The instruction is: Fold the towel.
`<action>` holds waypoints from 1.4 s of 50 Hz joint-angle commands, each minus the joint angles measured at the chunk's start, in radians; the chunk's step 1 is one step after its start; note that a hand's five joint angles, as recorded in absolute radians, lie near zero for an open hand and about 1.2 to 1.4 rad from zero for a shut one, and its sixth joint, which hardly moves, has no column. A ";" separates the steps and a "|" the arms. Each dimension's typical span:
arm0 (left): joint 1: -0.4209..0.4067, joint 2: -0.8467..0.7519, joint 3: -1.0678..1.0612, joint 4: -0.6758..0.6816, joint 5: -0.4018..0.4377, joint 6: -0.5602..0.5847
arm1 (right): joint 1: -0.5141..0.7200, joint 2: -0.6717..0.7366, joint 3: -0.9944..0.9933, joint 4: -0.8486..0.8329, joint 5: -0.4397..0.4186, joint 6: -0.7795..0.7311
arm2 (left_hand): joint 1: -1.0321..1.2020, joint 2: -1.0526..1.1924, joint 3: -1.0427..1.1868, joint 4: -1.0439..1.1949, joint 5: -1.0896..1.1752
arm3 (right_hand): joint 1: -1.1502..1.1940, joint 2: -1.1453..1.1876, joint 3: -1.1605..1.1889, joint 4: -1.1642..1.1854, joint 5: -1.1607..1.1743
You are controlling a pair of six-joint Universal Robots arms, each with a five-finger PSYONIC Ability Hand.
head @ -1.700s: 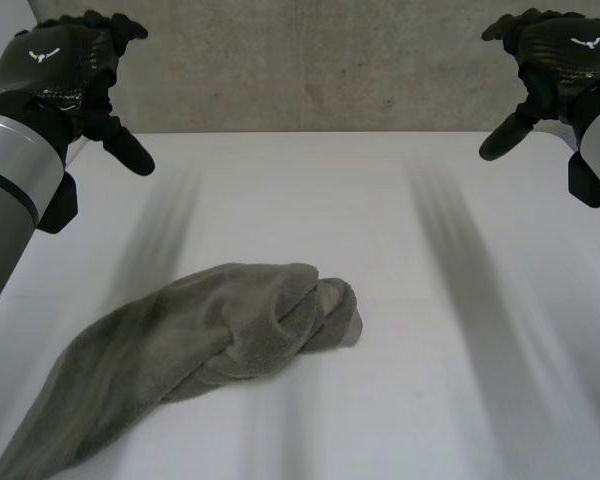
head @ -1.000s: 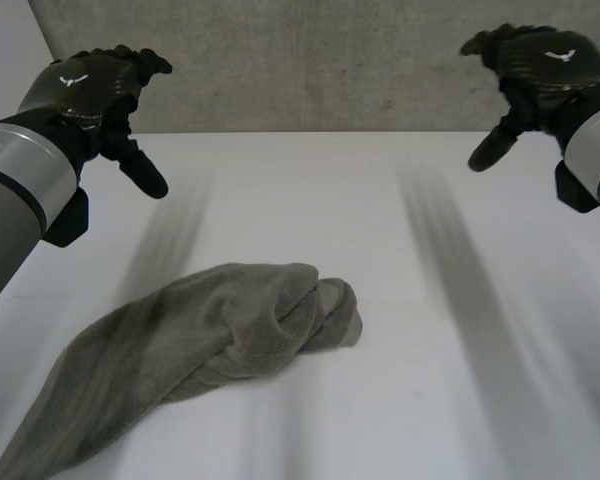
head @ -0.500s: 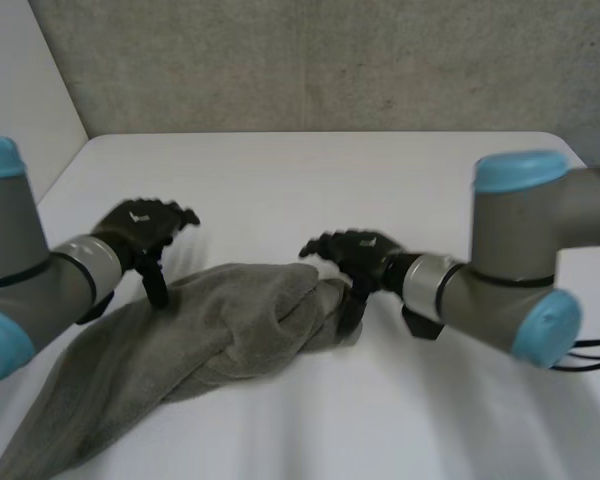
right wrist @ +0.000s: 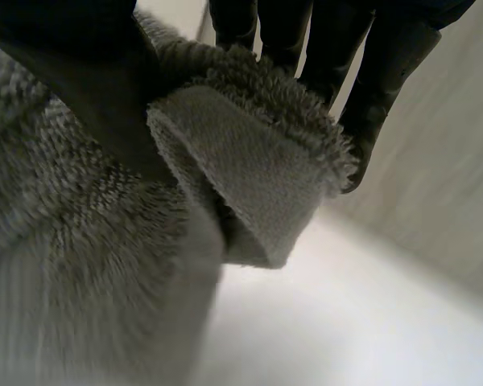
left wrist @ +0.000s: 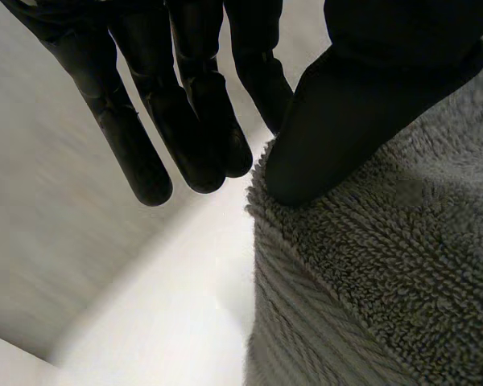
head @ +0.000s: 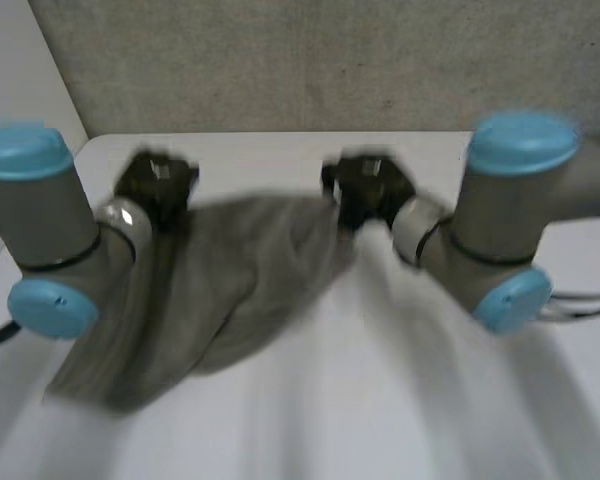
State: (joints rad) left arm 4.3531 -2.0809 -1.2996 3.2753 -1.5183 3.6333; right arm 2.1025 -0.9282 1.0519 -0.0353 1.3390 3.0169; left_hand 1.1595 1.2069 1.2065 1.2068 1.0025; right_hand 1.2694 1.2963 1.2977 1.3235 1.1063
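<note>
The grey towel (head: 230,285) hangs lifted above the white table (head: 400,400), stretched between my two hands along its upper edge. My left hand (head: 157,182) holds one end of that edge. In the left wrist view its thumb (left wrist: 346,112) presses the towel (left wrist: 370,273) at a corner, with straight fingers (left wrist: 185,112) just past the edge. My right hand (head: 368,190) holds the other end. In the right wrist view its thumb (right wrist: 72,80) pinches a folded-over corner of the towel (right wrist: 249,169) against the fingers (right wrist: 370,72) behind it.
A grey concrete wall (head: 280,60) stands behind the table's far edge. Both arms reach in over the table, left elbow (head: 40,300) and right elbow (head: 510,295) low on either side. Bare table lies in front of the hanging cloth.
Both hands dropped from high up onto the crumpled towel, closed on its far edge, then raised it and pulled it apart so it hangs spread between them.
</note>
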 commanded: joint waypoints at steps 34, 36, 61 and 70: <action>-0.070 0.087 -0.524 0.461 -0.197 -0.110 | -0.119 -0.055 0.364 0.069 -0.089 -0.581 | 0.237 0.189 0.190 0.189 0.219 | 0.127 0.100 0.099 0.073 0.115; -0.069 0.094 -0.534 0.435 -0.197 -0.110 | -0.121 -0.076 0.375 0.077 -0.087 -0.584 | 0.237 0.189 0.190 0.189 0.219 | 0.127 0.100 0.099 0.073 0.115; 0.020 0.294 -0.655 0.257 -0.194 -0.107 | -0.240 -0.244 0.444 0.350 -0.110 -0.961 | -0.840 -0.888 -0.887 -0.888 -0.858 | -0.973 -1.000 -1.001 -1.027 -0.984; 0.022 0.412 -0.644 0.222 -0.107 -0.055 | -0.230 -0.336 0.329 0.235 -0.156 -0.629 | -0.832 -0.879 -0.879 -0.879 -0.849 | -1.095 -1.122 -1.123 -1.149 -1.106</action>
State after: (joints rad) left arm 4.3732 -1.7318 -1.9536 3.5214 -1.6970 3.5418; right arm 1.8689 -1.2410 1.4407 0.2471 1.2151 2.2131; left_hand 0.3007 0.2994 0.2997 0.3002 0.1206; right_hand 0.2323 0.2460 0.2422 0.2563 0.0601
